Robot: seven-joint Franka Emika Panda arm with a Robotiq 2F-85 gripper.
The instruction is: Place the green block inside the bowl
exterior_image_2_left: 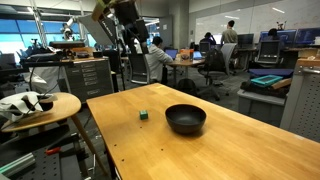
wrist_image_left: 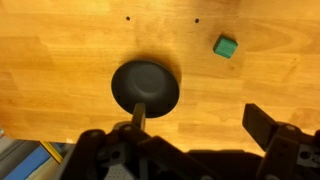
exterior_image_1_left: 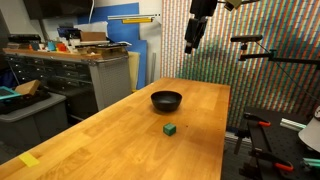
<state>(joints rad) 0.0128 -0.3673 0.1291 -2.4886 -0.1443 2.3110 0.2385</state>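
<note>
The green block (exterior_image_1_left: pixel 170 129) is a tiny cube on the wooden table, a little in front of the black bowl (exterior_image_1_left: pixel 166 100). Both show in both exterior views, block (exterior_image_2_left: pixel 144 115) to the left of the bowl (exterior_image_2_left: pixel 185 119) in the second. In the wrist view the bowl (wrist_image_left: pixel 145 87) is at centre and the block (wrist_image_left: pixel 226 46) at upper right. My gripper (exterior_image_1_left: pixel 192 45) hangs high above the table's far end, well above the bowl. It is open and empty; its fingers (wrist_image_left: pixel 200 125) are spread wide in the wrist view.
The wooden table (exterior_image_1_left: pixel 120 135) has a yellow tape piece (exterior_image_1_left: pixel 29 159) near its front corner. A small round side table (exterior_image_2_left: pixel 40 108) with clutter stands beside it. Benches, cabinets and seated people (exterior_image_2_left: pixel 157 55) are in the background.
</note>
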